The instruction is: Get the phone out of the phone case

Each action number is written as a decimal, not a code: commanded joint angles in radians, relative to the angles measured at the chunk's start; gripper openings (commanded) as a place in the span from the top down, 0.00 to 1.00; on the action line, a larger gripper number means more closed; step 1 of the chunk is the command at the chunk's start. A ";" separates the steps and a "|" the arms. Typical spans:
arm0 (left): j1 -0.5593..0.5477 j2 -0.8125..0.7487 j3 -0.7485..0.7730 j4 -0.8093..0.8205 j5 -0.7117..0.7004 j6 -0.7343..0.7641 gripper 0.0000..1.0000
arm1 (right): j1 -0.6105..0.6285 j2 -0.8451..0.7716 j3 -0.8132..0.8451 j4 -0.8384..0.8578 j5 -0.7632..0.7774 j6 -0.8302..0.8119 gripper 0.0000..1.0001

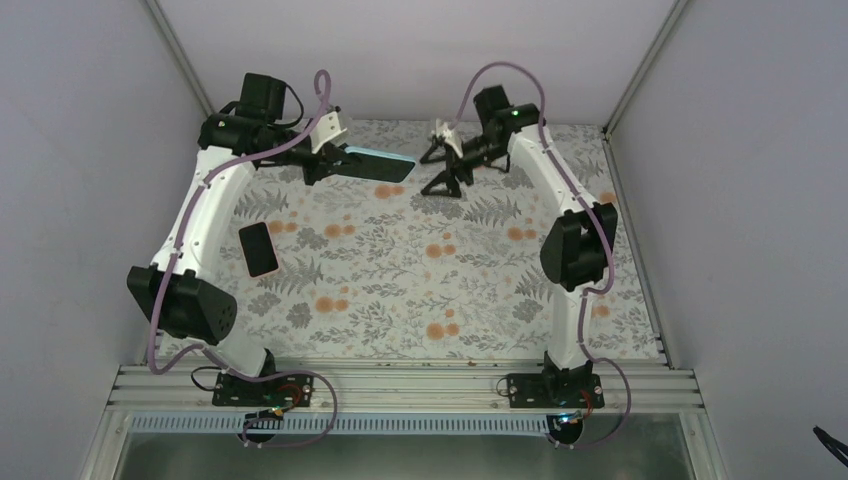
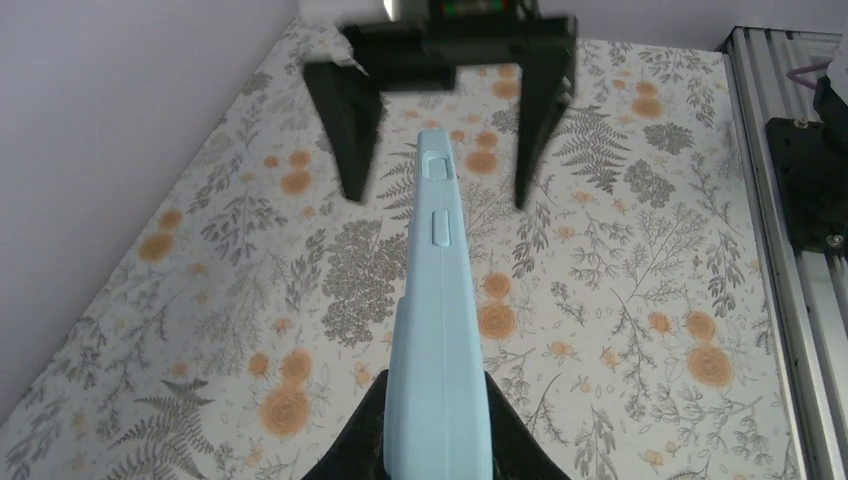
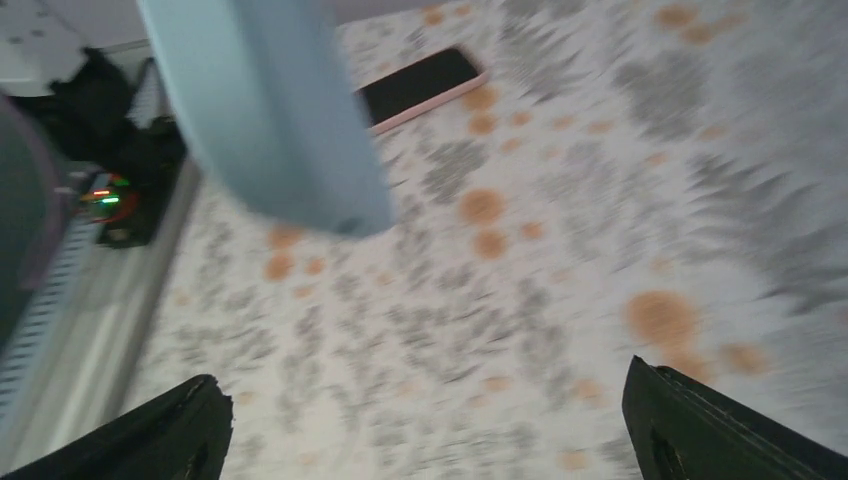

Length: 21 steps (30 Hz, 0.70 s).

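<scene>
My left gripper (image 1: 335,160) is shut on one end of the light blue phone case (image 1: 383,165) and holds it edge-up above the back of the table. In the left wrist view the case (image 2: 437,300) runs out between my fingers (image 2: 365,440), its side buttons showing. A black phone (image 1: 258,248) lies flat on the floral mat at the left; in the right wrist view it (image 3: 420,85) shows a pinkish rim. My right gripper (image 1: 442,170) is open and empty, just right of the case's free end (image 3: 270,110). Its jaws stand wide apart (image 3: 425,400).
The floral mat (image 1: 420,290) covers the table. Grey walls stand close at the left, back and right. An aluminium rail (image 1: 400,385) with both arm bases runs along the near edge. The right wrist view is motion-blurred.
</scene>
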State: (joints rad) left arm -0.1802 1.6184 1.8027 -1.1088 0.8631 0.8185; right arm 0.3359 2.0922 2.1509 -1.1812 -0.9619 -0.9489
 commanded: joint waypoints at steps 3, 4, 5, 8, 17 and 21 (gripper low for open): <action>-0.001 -0.014 -0.038 0.074 0.059 0.073 0.98 | 0.032 -0.143 -0.240 -0.093 -0.142 -0.036 0.00; -0.001 -0.019 -0.042 0.072 0.058 0.074 0.98 | 0.027 -0.171 -0.272 -0.047 -0.148 -0.001 0.00; -0.003 -0.023 -0.048 0.076 0.056 0.072 0.98 | 0.024 -0.202 -0.302 -0.022 -0.141 -0.002 0.00; -0.003 -0.039 -0.065 0.092 0.061 0.067 0.98 | 0.024 -0.264 -0.388 0.138 -0.078 0.083 0.00; -0.049 -0.050 -0.055 -0.024 0.151 0.166 0.98 | 0.023 -0.252 -0.359 0.302 0.024 0.173 0.05; -0.076 -0.050 -0.043 -0.074 0.173 0.212 0.98 | 0.023 -0.220 -0.319 0.314 0.047 0.167 0.06</action>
State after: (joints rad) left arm -0.2321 1.6043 1.7287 -1.1351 0.9222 0.9386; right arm 0.3641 1.8389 1.7844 -0.9344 -0.9459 -0.8127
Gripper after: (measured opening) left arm 0.117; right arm 0.949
